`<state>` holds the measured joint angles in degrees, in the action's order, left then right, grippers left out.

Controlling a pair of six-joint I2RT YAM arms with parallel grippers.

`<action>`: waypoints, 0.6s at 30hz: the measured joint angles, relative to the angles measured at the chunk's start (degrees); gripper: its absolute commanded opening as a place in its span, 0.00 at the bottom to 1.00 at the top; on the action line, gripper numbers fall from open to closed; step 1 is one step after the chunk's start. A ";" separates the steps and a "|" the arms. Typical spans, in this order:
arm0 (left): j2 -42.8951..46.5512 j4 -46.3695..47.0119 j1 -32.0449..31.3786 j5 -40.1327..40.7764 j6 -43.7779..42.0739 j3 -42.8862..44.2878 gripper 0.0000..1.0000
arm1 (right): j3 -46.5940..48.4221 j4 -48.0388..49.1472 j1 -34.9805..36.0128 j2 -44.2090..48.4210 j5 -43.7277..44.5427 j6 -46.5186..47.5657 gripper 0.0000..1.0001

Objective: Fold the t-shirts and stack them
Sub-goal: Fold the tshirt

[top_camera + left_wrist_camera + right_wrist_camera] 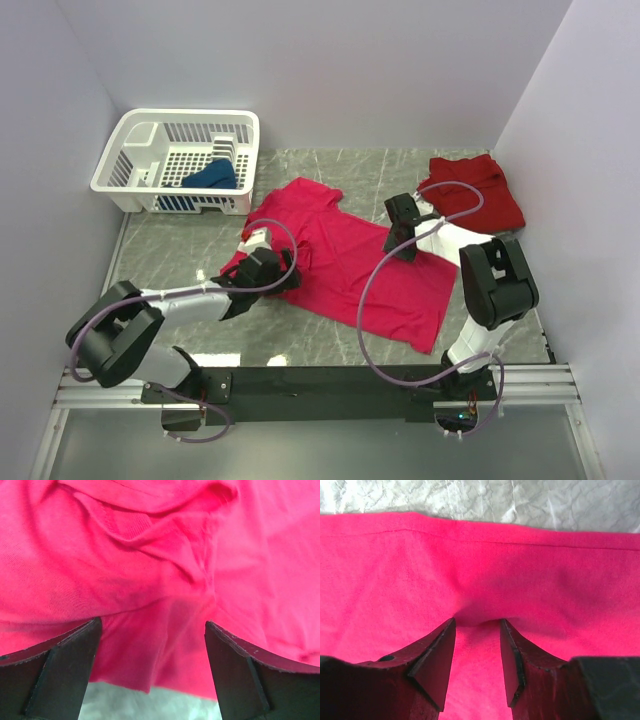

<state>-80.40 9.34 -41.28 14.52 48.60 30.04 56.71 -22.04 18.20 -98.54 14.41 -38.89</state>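
**A:** Where's the magenta t-shirt [345, 265]?

**B:** Spread flat mid-table [180, 250], hem twd 5 o'clock. Darker red t-shirt [475, 190] lies folded at 1 o'clock. The dark blue t-shirt [210, 177] is in the white basket [150, 140] at 10 o'clock.

**A:** Left gripper [265, 268]?

**B:** At the magenta shirt's 9 o'clock edge. In the wrist cam its fingers [75, 650] are spread wide. Rumpled cloth sits ahead of & btwn them, none of it pinched. A strip of bare table shows at 6 o'clock.

**A:** Right gripper [402, 222]?

**B:** On the shirt's 2 o'clock edge, near the darker red one but not touching it. Fingers [440, 650] are drawn close w/ a narrow gap, and the cloth puckers btwn the tips. Can't tell if that's a firm pinch. The shirt's straight edge & marble top run along 12 o'clock in that view.
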 measured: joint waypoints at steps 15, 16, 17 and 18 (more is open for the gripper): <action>13.49 -6.56 -13.03 0.50 16.33 -8.24 0.93 | -1.62 -1.70 -6.49 2.43 -1.88 4.59 0.48; 13.70 -6.99 -14.38 0.79 17.29 -8.24 0.93 | -1.75 -1.84 -6.82 2.56 -1.92 4.87 0.47; 13.79 -7.32 -15.65 1.03 18.29 -8.22 0.94 | -1.81 -1.97 -7.26 2.62 -1.97 5.31 0.46; 13.84 -7.61 -16.98 1.31 19.08 -8.20 0.94 | -1.84 -2.08 -7.54 2.64 -1.99 5.64 0.45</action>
<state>-66.57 1.74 -58.26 15.84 67.68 21.85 54.87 -24.12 10.66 -95.90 12.43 -33.26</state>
